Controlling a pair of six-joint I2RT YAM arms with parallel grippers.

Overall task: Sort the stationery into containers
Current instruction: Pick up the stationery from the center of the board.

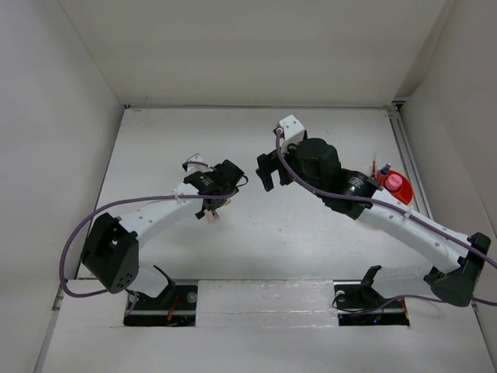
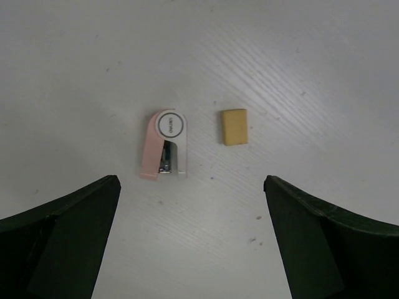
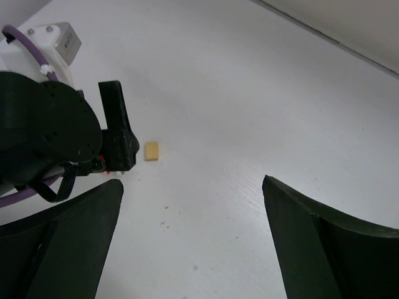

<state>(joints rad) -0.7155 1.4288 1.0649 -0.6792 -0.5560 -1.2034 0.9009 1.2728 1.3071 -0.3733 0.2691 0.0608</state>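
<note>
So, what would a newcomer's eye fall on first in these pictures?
First, the small pink-and-white stapler-like piece and the tan eraser block beside it, apart, on the white table just beyond the open left gripper. Then the round orange-red plastic cup near the table's right side, holding a pink-capped tube.

One pink-white piece [image 2: 163, 146] and one tan eraser [image 2: 234, 126] are lying mid-frame in the left wrist view. One orange-red cup [image 1: 404, 192] is standing at the right of the top view, holding one pink-capped tube [image 1: 394, 183].
</note>
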